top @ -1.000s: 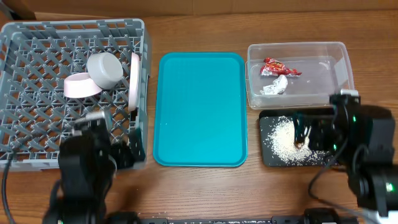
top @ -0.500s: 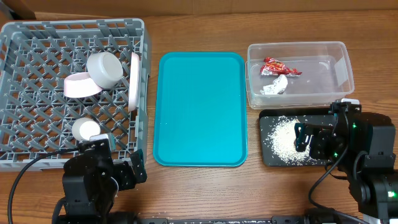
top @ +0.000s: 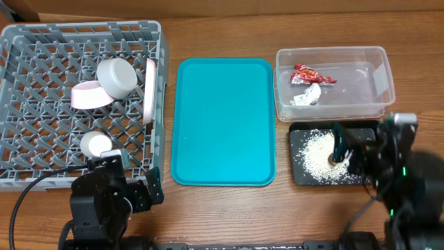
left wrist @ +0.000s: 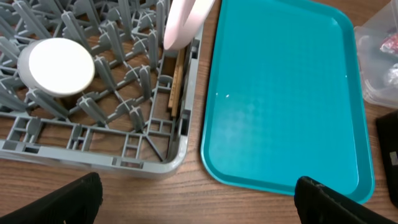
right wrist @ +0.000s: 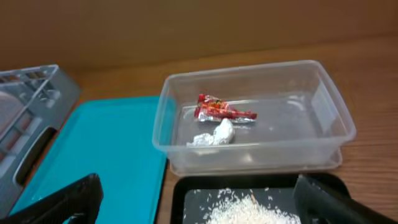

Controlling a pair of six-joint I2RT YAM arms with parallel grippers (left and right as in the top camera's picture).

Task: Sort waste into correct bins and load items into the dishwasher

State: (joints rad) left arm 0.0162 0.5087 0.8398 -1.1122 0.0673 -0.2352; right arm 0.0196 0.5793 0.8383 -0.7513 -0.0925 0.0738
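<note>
Overhead: wrapper [top: 313, 75] in clear tub [top: 331, 50], 2 o'clock. Light, crinkly, slippery, so I'd pinch foil wad [top: 306, 96]. Left gripper [left wrist: 199, 200] and right gripper [right wrist: 202, 200] both wide, empty.

Teal serving tray [top: 223, 121]: rectangular, rounded corners, raised rim. Lies flat at bench centre, long sides running front to back.
Bench [top: 222, 36]: brown wood-grain top.
Brown cardboard panel [top: 243, 5]: stands along far bench edge.
</note>
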